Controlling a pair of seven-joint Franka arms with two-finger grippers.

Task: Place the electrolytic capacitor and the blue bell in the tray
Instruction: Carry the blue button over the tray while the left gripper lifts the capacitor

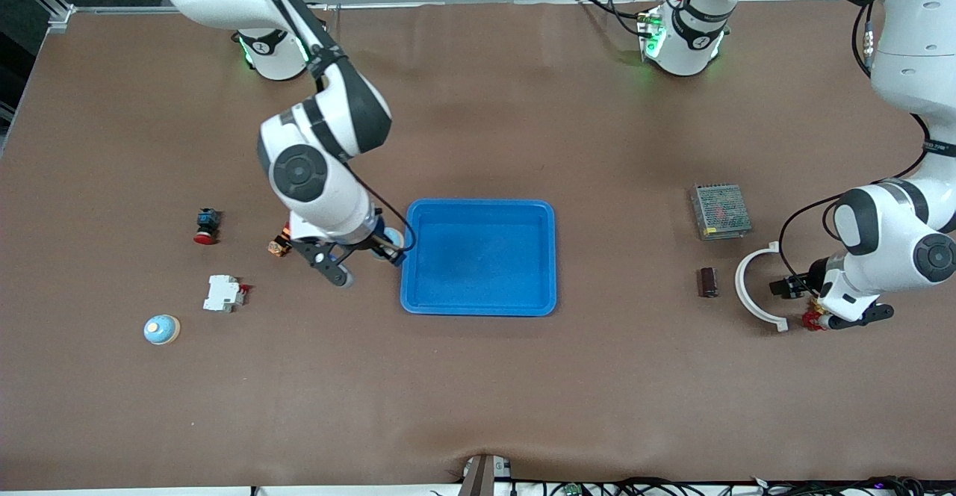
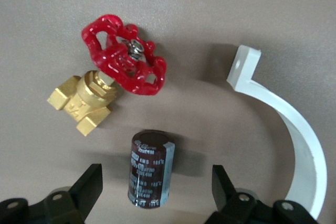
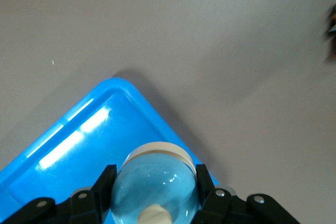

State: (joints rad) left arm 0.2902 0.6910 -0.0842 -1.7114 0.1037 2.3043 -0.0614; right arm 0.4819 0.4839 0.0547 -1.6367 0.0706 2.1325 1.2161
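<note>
**A:** What lies toward the right arm's end of the tabletop?

**B:** A second bell (image 1: 161, 329), pale blue, sits nearest that end. A white breaker (image 1: 224, 293) is near it. A red push button (image 1: 206, 225) lies farther from the front camera than the breaker, and a small orange part (image 1: 279, 245) sits beside the right arm's wrist.

**A:** And the right hand (image 1: 377, 248)?

**B:** It is pinching the blue bell (image 3: 155, 187), with its fingers (image 3: 105, 182) pressed against the dome's sides. The bell is over the rim of the tray (image 1: 478, 305), at the tray's edge facing the right arm's end.

**A:** Where is the tray?

**B:** Mid-tabletop, with nothing lying in it.

**A:** And toward the left arm's end?

**B:** A metal power supply (image 1: 721, 211), then the electrolytic capacitor (image 1: 708, 281) lying on its side, nearer the front camera. Just beside it is a white curved bracket (image 1: 753, 290), with a red-handled brass valve (image 2: 123, 56) near that.

**A:** The left hand (image 2: 157, 179)?

**B:** Its fingers (image 2: 89, 184) are spread wide. In the left wrist view the capacitor lies between them, apart from both.
</note>
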